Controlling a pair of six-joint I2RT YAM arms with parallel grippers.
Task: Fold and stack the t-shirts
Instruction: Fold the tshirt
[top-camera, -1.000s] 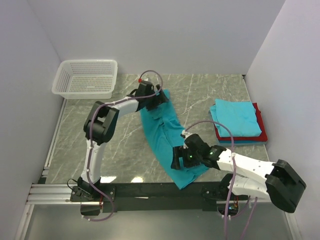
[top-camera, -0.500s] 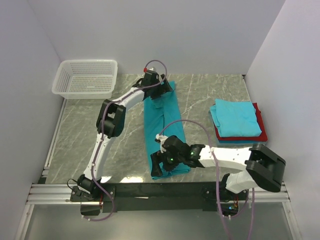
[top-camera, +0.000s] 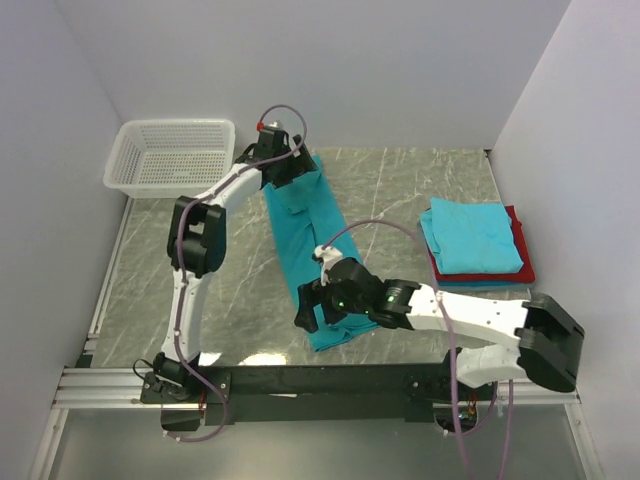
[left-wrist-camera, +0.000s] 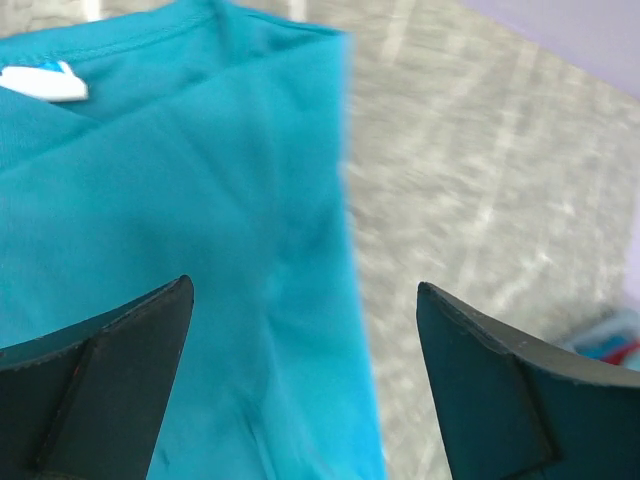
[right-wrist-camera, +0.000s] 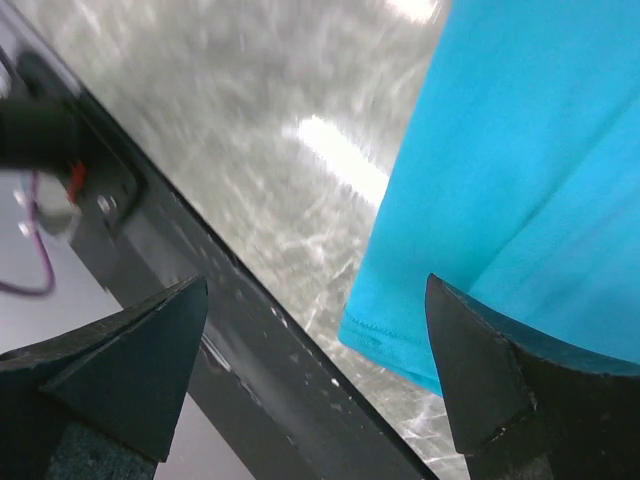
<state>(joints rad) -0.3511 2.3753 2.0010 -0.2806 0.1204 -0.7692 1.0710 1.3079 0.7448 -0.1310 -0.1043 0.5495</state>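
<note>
A teal t-shirt (top-camera: 305, 235) lies on the marble table as a long narrow strip, folded lengthwise and running from the far middle to the near edge. My left gripper (top-camera: 290, 170) is over its far end, jaws wide open and empty. The left wrist view (left-wrist-camera: 302, 285) shows the cloth (left-wrist-camera: 180, 180) and its white label at the top left. My right gripper (top-camera: 310, 307) is over the near left corner, open and empty (right-wrist-camera: 315, 281), above the hem (right-wrist-camera: 520, 150). A stack of folded shirts sits at the right: light blue (top-camera: 470, 235) on top, red (top-camera: 522, 265) beneath, and a blue edge at the bottom.
A white mesh basket (top-camera: 170, 155) stands at the far left corner. The table's black front rail (top-camera: 320, 380) runs just below the shirt's near end and shows in the right wrist view (right-wrist-camera: 250, 350). Walls close in on three sides.
Both grippers have swung left, and the teal shirt went with them, turning from a diagonal to a straighter strip farther left. The stack has not moved.
</note>
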